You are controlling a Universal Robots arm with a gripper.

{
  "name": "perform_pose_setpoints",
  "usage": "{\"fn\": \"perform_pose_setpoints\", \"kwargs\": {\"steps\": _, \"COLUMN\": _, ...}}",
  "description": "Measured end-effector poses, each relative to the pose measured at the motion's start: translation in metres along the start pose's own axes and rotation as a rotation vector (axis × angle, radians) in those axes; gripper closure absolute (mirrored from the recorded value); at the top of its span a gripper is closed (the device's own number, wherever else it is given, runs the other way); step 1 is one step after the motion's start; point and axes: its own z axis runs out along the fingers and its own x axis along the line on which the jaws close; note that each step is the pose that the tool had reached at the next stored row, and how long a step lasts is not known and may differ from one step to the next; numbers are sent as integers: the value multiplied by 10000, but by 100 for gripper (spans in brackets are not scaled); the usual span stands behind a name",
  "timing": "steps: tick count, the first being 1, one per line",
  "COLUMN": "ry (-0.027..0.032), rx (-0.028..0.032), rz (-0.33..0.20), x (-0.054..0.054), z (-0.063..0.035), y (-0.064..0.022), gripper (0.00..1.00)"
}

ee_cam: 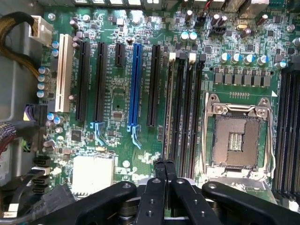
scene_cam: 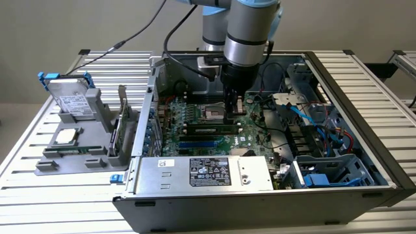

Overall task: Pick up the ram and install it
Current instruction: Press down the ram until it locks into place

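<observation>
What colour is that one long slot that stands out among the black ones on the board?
Bright blue: the slot, clearest in the wrist view.

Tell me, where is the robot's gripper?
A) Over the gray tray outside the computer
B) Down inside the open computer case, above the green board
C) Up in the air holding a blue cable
B: the gripper reaches down into the computer case, just above the green motherboard.

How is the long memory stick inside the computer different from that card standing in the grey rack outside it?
Place: the ram sits in a slot on the motherboard inside the case, close by the tool; the card stands in the grey holder outside, on the exterior view's left.
Shape: the ram is long and low; the card is clearly taller.
Both are thin circuit boards standing on edge.
</observation>
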Motion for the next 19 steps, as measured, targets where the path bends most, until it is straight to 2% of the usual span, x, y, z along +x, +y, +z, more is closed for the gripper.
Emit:
{"fn": "perform_pose_setpoints", "kwargs": {"steps": 4, "ry": -2, "rx": -2, "rz": 14, "x": -44, "z": 70, "y": -11, "gripper": 90}}
{"fn": "perform_pose_setpoints", "kwargs": {"steps": 19, "ry": 0, "rx": -7, "rz": 17, "x": -49, "z": 141, "y": -16, "gripper": 90}}
